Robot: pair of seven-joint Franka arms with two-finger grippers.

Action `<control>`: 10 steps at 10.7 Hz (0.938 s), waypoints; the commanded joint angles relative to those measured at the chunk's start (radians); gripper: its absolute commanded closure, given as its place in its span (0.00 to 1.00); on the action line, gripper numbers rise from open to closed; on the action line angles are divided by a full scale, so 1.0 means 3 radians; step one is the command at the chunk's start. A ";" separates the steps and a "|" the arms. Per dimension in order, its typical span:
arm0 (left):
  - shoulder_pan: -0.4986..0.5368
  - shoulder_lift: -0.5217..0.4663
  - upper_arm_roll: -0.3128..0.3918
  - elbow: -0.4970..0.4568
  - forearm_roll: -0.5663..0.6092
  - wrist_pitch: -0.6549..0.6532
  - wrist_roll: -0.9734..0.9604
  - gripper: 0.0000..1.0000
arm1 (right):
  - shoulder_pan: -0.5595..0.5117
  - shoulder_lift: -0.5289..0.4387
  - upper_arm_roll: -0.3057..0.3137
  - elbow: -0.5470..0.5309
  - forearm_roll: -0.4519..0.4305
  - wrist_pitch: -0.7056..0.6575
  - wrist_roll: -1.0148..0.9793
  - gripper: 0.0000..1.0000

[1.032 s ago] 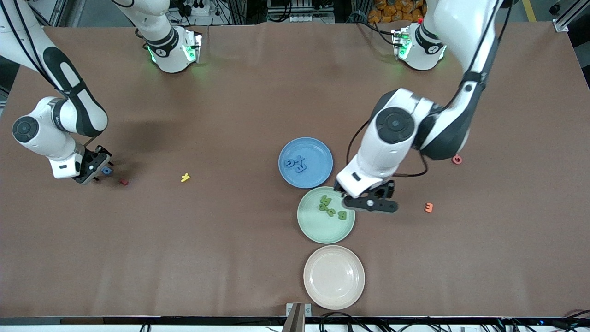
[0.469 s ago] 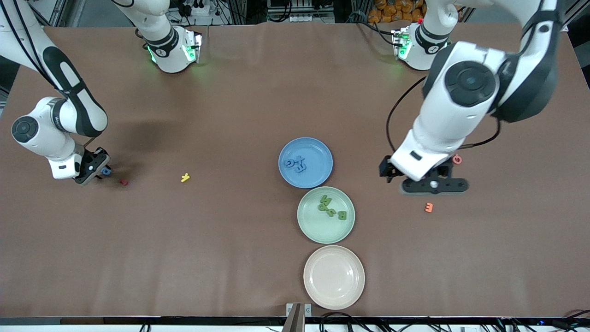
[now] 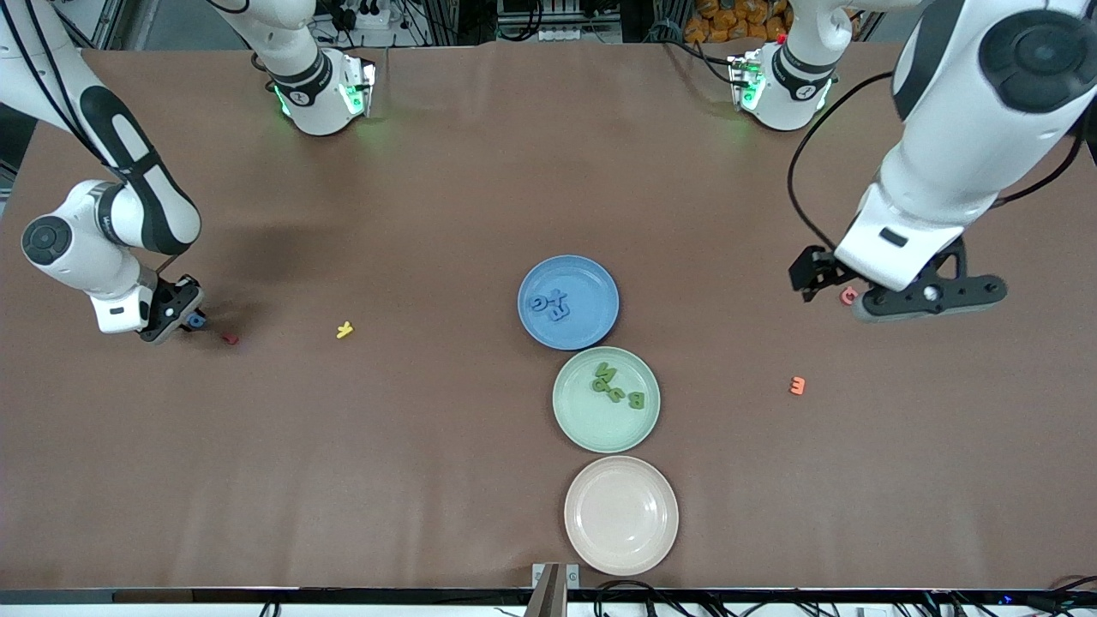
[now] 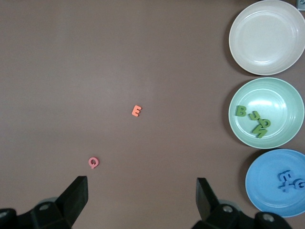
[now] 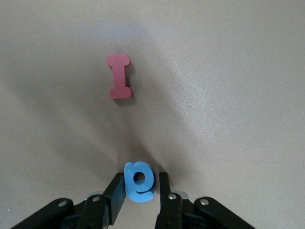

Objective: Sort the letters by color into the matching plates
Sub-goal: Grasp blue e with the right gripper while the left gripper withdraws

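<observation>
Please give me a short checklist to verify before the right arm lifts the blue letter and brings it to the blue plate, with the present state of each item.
1. Right gripper fingers on both sides of the blue letter: ok.
2. Grip firm enough to lift: cannot tell.
3. Red letter apart from the gripper: ok.
4. Blue plate has free room beside its letters: ok.
5. Left gripper open, over bare table near the pink letter, away from the plates: ok.
6. Yellow letter lies on the table between the right gripper and the blue plate; pass above it: cannot tell.
</observation>
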State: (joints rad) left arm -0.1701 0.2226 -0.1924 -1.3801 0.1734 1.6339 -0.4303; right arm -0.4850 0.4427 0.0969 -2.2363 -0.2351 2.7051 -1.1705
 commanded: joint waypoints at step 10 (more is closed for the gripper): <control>0.0552 -0.0691 0.0447 -0.0216 -0.0655 -0.0354 0.1404 0.00 | -0.0015 -0.0094 0.0172 -0.0011 0.0022 -0.0002 0.0387 0.75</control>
State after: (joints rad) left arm -0.0271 0.0418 -0.0615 -1.4209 0.0082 1.5356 -0.0395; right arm -0.4850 0.4414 0.1121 -2.2355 -0.2332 2.7080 -1.1445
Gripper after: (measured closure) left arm 0.000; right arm 0.727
